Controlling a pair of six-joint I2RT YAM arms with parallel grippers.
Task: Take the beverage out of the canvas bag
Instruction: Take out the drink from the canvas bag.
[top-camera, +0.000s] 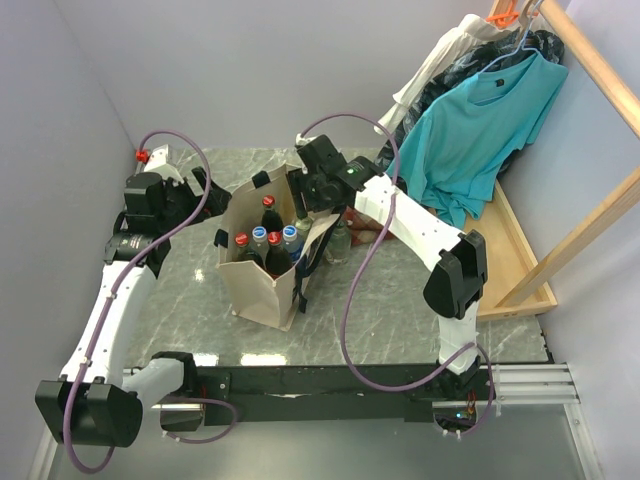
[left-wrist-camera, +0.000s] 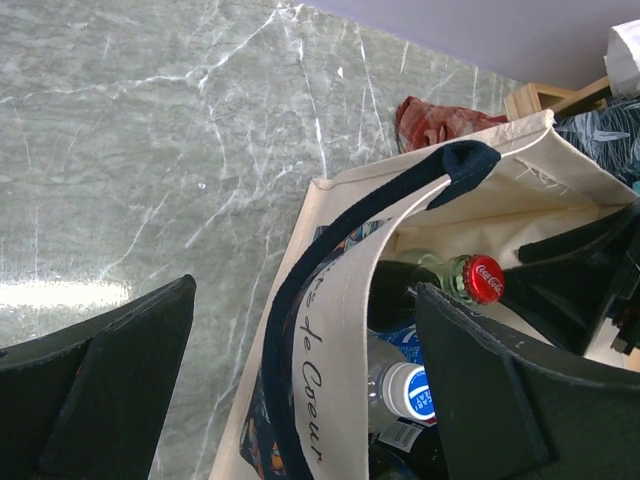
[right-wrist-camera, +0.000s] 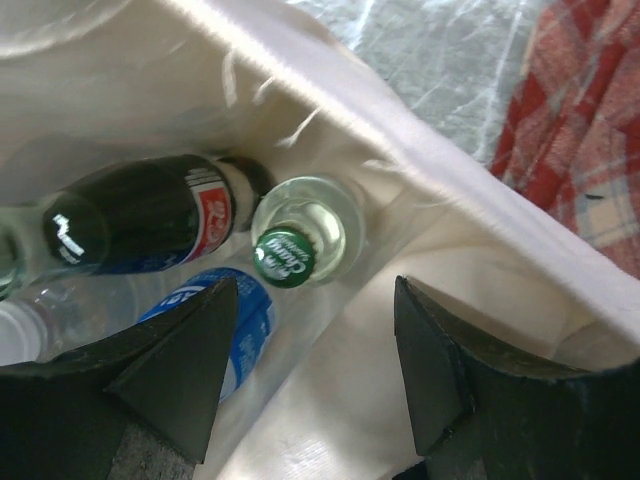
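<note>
The beige canvas bag (top-camera: 262, 292) stands open on the marble table with several bottles upright inside. My left gripper (left-wrist-camera: 305, 290) is open just outside the bag's left wall. Beyond that wall are a red-capped cola bottle (left-wrist-camera: 482, 278) and a blue-and-white-capped bottle (left-wrist-camera: 407, 390). My right gripper (right-wrist-camera: 316, 285) is open inside the bag's far corner (top-camera: 305, 205), holding nothing. Just ahead of it stands a green-capped clear bottle (right-wrist-camera: 284, 257), beside a dark cola bottle (right-wrist-camera: 140, 215) and a blue-labelled water bottle (right-wrist-camera: 250, 320).
A red plaid cloth (top-camera: 365, 225) lies on the table to the right of the bag, and a clear bottle (top-camera: 340, 240) stands by the bag's right side. A teal shirt (top-camera: 480, 120) hangs from a wooden rack (top-camera: 525, 265) at the right. Walls close in at left and back.
</note>
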